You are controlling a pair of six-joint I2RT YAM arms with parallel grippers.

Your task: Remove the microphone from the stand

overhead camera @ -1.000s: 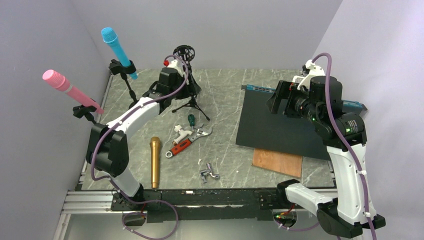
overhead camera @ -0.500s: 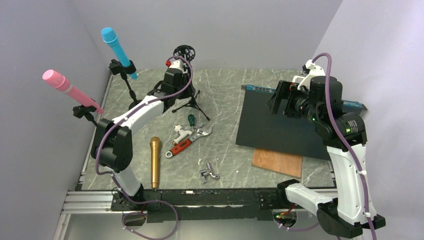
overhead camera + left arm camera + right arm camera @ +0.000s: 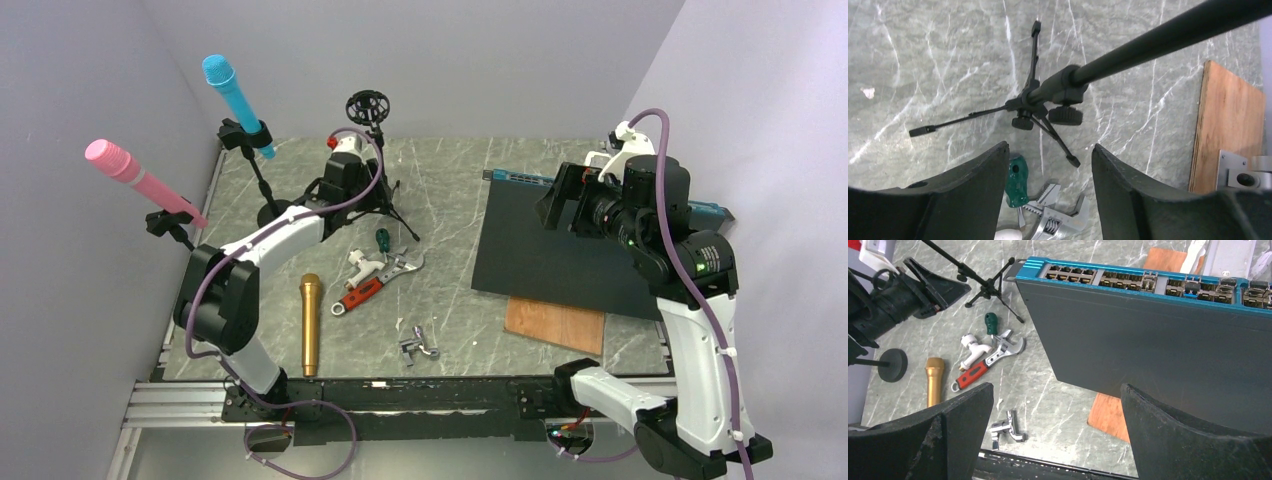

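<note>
Leaning up and left in its stand (image 3: pixel 260 175) at the far left corner, the blue microphone (image 3: pixel 237 100) lies left of the left gripper (image 3: pixel 1048 150), fingers apart, much nearer than the right gripper (image 3: pixel 1055 390), also apart.

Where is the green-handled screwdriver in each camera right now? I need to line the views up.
Top external: the screwdriver lies left of centre, just on the near side of the tripod legs.
Left wrist: it is at the bottom edge, left of centre.
Right wrist: it is in the left third, at mid height.
Shared landmark: the black tripod stand, with the screwdriver close to its legs in every view.
</note>
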